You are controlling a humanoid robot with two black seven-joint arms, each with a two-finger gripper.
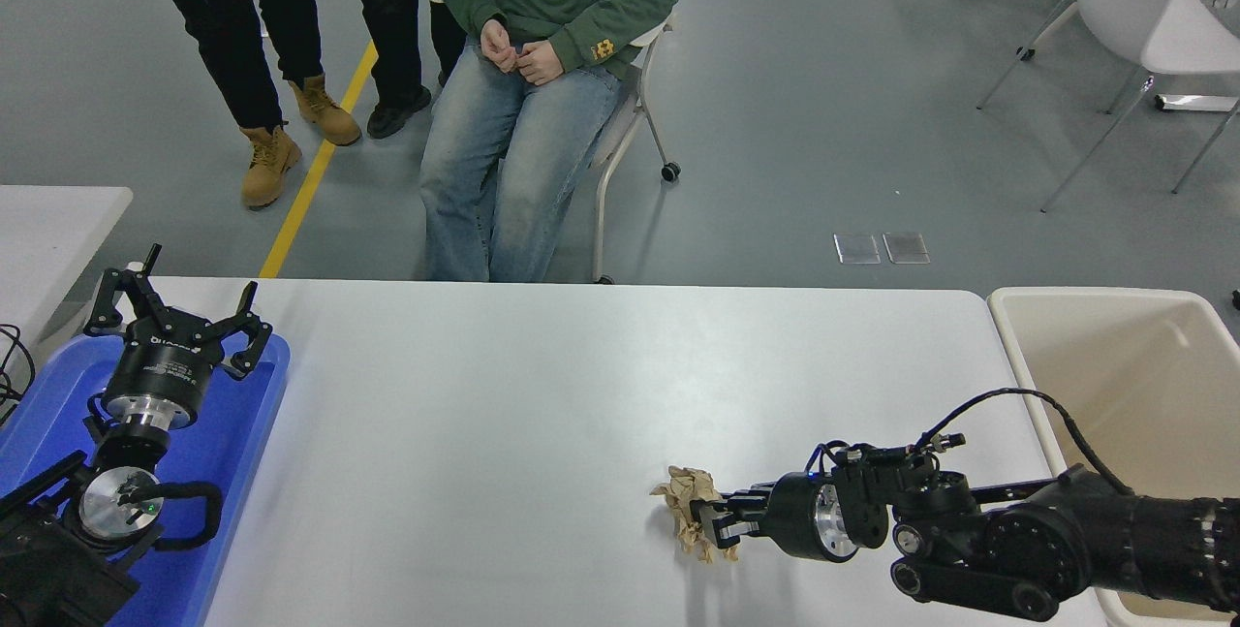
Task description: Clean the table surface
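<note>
The white table surface [542,394] fills the lower half of the view. A crumpled ball of brown paper [688,511] is at its front right, held just off the surface. My right gripper [712,524] comes in from the right and is shut on the paper's right side. My left gripper [174,322] is parked open above the blue tray at the lower left.
A blue tray [242,433] lies at the table's left edge. A beige bin [1114,365] stands beside the table's right end. A person sits on a chair [620,123] at the far side; others stand to the left. A smaller white table [48,220] is at far left.
</note>
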